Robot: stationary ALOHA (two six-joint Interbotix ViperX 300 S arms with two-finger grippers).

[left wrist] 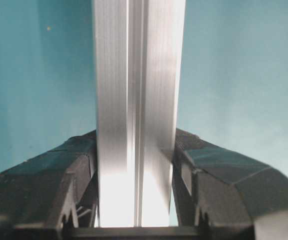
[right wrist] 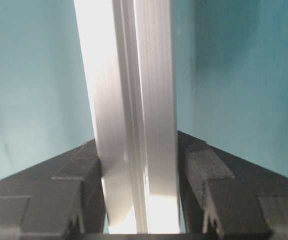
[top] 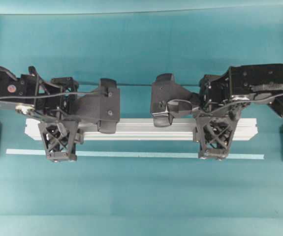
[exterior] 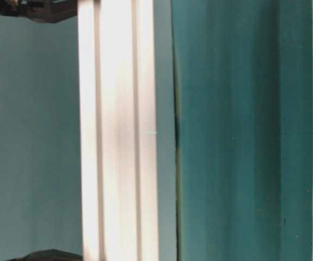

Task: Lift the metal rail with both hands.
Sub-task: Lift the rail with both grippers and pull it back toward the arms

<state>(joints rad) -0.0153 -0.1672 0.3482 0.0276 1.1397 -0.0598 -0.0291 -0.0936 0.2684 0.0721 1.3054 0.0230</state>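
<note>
Evidently for a level two-handed lift, left gripper [top: 58, 140] at 9 o'clock and right gripper [top: 213, 140] at 3 o'clock each clamp the metal rail [top: 141, 129], held crosswise in the air, seen from overhead just above the tape strip [top: 136, 154].

No text, label, brand or number can be read in any view; nothing legible shows on any surface.

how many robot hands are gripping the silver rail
2: the left black lattice-fingered hand clamps the long grooved silver aluminium rail near its left end, and the right black hand clamps it near its right end.
</note>
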